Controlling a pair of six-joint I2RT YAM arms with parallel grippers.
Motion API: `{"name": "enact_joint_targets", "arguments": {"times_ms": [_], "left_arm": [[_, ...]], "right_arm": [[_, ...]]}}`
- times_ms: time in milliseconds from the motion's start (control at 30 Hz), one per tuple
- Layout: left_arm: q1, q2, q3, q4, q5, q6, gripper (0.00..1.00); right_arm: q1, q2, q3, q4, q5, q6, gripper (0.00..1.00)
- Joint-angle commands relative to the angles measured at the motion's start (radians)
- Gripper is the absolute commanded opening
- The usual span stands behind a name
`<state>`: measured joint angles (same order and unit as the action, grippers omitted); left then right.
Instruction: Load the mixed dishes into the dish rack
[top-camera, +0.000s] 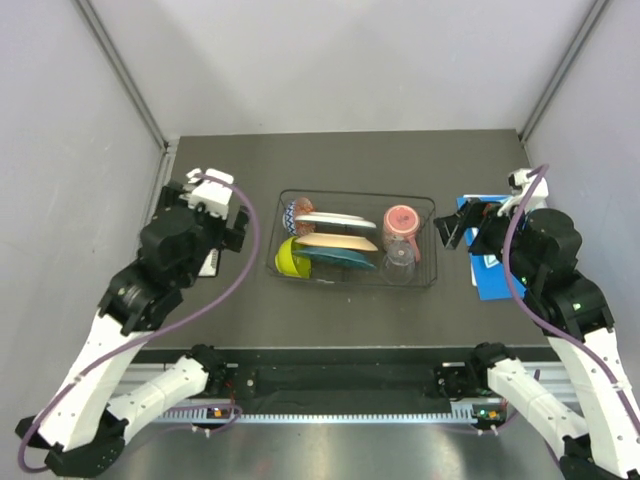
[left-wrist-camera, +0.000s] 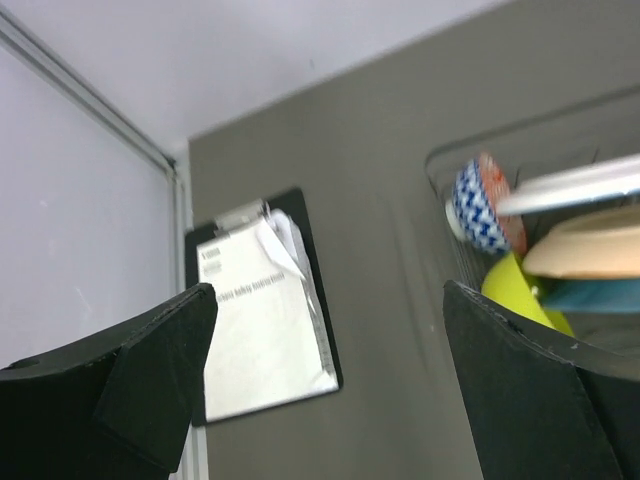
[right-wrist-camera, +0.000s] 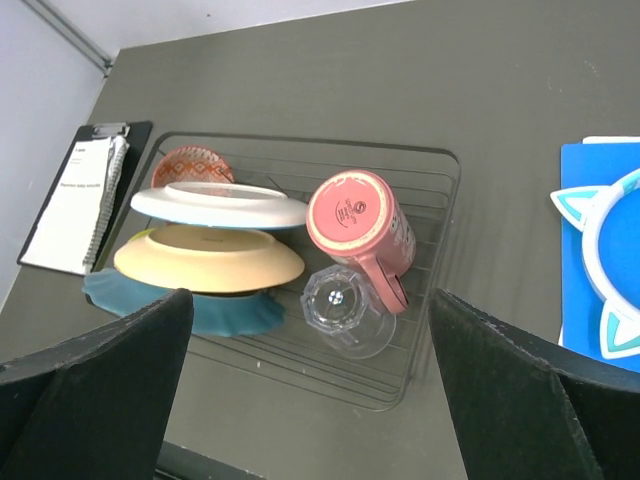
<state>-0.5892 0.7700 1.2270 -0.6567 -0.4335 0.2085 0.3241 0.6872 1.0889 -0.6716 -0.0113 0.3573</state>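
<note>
The wire dish rack (top-camera: 432, 245) (right-wrist-camera: 448, 200) stands mid-table and holds the dishes. Standing on edge in its left half are the white plate (top-camera: 328, 219) (right-wrist-camera: 220, 205), the peach plate (top-camera: 338, 241) (right-wrist-camera: 208, 260) and the teal plate (top-camera: 345, 260) (right-wrist-camera: 235, 312). The lime-green bowl (top-camera: 289, 258) (left-wrist-camera: 512, 290) and the blue-patterned small bowl (top-camera: 293, 211) (left-wrist-camera: 478, 208) sit at its left end. The pink mug (top-camera: 400, 220) (right-wrist-camera: 362, 228) and the clear glass (top-camera: 399, 263) (right-wrist-camera: 345, 310) lie in its right half. My left gripper (top-camera: 240, 225) (left-wrist-camera: 325, 385) is open and empty, left of the rack. My right gripper (top-camera: 452, 228) (right-wrist-camera: 310, 390) is open and empty, right of it.
A clipboard with white paper (left-wrist-camera: 265, 310) (right-wrist-camera: 82, 195) lies left of the rack, under my left arm. Turquoise headphones (right-wrist-camera: 610, 265) rest on a blue sheet (top-camera: 492, 280) at the right. Grey walls close in the table on three sides.
</note>
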Motion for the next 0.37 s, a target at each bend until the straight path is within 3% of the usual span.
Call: {"name": "enact_joint_targets", "arguments": {"times_ms": [0, 333], "left_arm": [[0.025, 0.043, -0.037, 0.028, 0.033, -0.063, 0.99], [0.035, 0.057, -0.041, 0.04, 0.061, -0.098, 0.99]], "right_arm": [[-0.002, -0.005, 0.057, 0.012, -0.016, -0.034, 1.0], [-0.003, -0.031, 0.014, 0.026, -0.019, -0.034, 1.0]]}}
